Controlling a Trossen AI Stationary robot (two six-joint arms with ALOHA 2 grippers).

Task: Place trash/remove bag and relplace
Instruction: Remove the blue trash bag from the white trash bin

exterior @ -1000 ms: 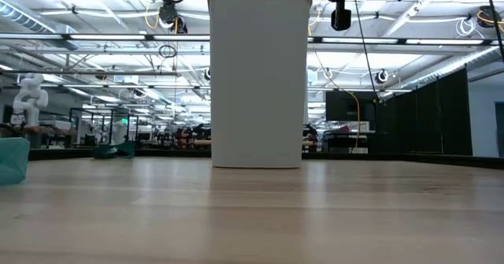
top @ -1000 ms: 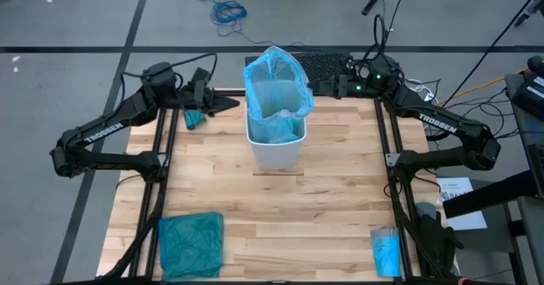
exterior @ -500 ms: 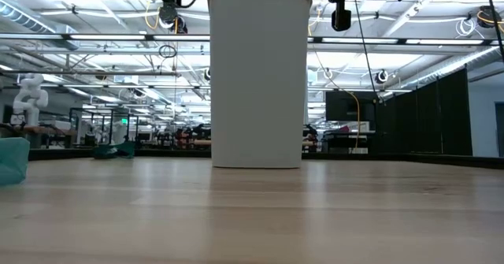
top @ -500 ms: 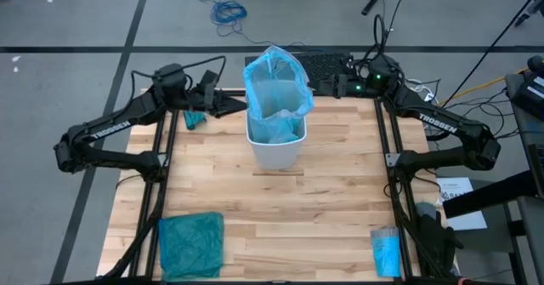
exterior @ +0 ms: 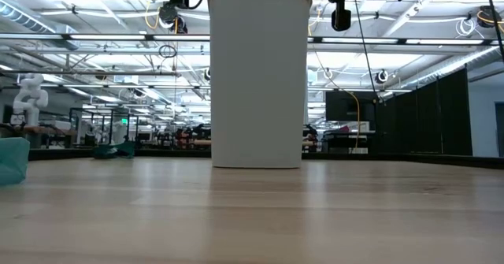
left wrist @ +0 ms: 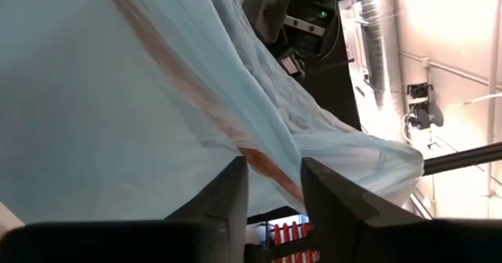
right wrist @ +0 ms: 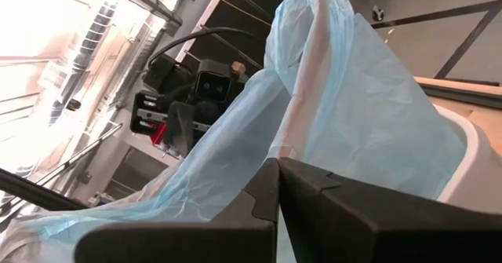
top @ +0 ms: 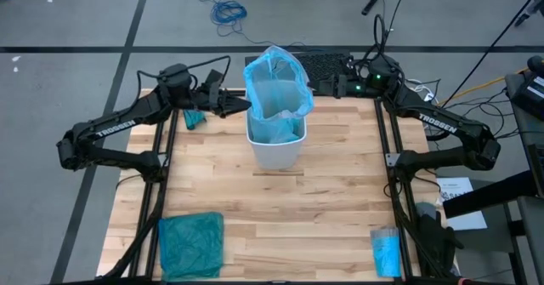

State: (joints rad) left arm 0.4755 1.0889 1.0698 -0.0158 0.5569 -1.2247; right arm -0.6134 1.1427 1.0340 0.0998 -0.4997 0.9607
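A white bin (top: 274, 149) stands at the table's far middle; it also shows in the low view (exterior: 258, 75). The light-blue bag (top: 276, 85) lines it and rises above its rim. My right gripper (right wrist: 278, 173) is shut on the bag's right side. My left gripper (left wrist: 274, 177) is level at the bag's left side and open, and the bag's banded edge (left wrist: 263, 161) runs into the gap between its fingers. No trash shows in any view. My left gripper has the bag's edge between its fingers, but I cannot tell whether either finger touches it. My right gripper pinches the bag's upper edge (right wrist: 294, 141) between its two fingers, coming level from the table's far right. The bag stands up above the bin with its lower part inside.
A darker teal bag (top: 191, 244) lies at the near left. A bright-blue roll (top: 385, 251) lies at the near right. A small teal piece (top: 194, 117) sits under the left arm, and a keyboard (top: 323, 64) lies behind the bin.
My left gripper has moved toward the bin and now stands at the bag's left edge. The bag and the right gripper have kept still.
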